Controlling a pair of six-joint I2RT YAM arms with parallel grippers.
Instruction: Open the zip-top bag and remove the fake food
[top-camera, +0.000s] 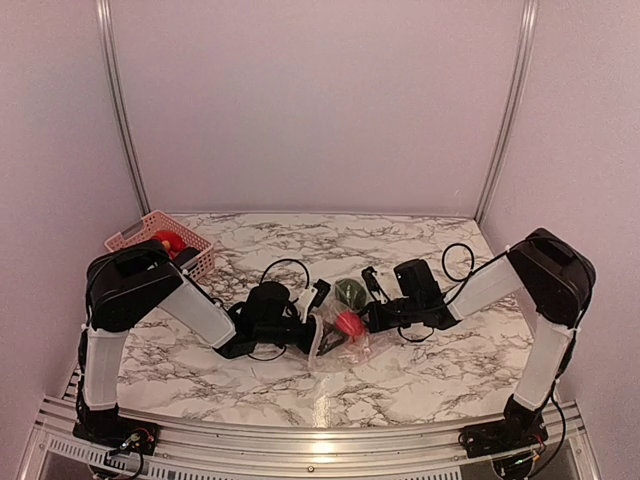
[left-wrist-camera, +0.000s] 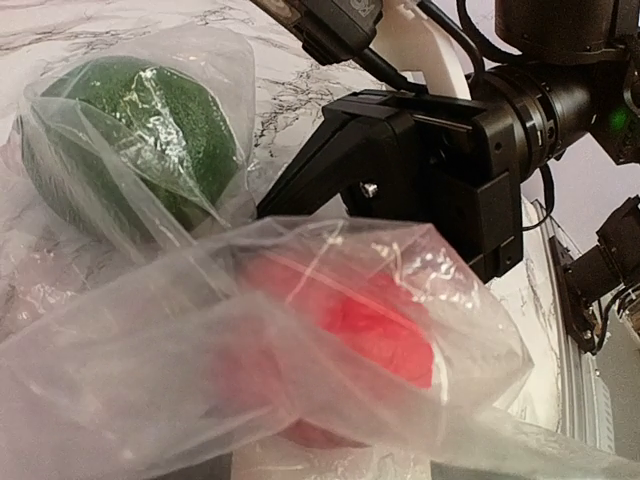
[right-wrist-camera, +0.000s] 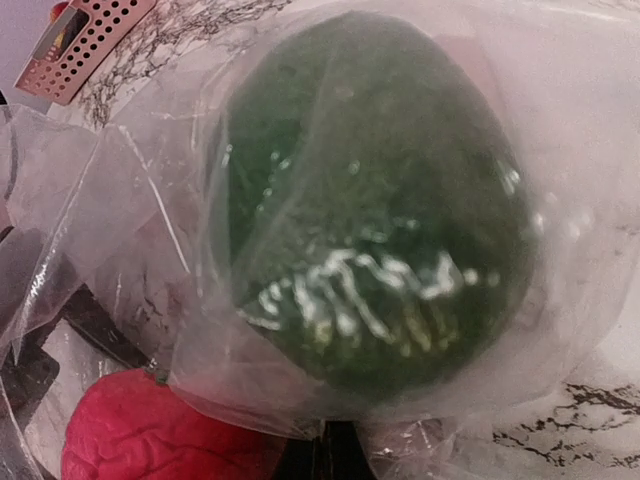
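Marble-print tabletop (top-camera: 430, 370), pale walls behind: two arms meet at centre over the zip-top bag (top-camera: 335, 352), which lies crumpled betw. them w/ fake food inside. Right pincer (top-camera: 368, 318) is closed tight, apparently nipping a fold of film near the green piece (top-camera: 350, 292), prob. to anchor that side so the bag can't slide. Left pincer (top-camera: 316, 318), jaws spread apart in the top view, reaches into the bag's mouth w/ loose film draped across its wrist cam; no grip on anything seen. Red piece (top-camera: 348, 323) sits just beside the green one, both seen through plastic, so removal isn't done. Zip strip can't be picked out in any view, but the mouth is open. Pink basket (top-camera: 135, 232) at far left, well apart, holds a red item (top-camera: 168, 240); likely the drop-off spot. Next job, by the look: left side goes further in to close on the red piece.
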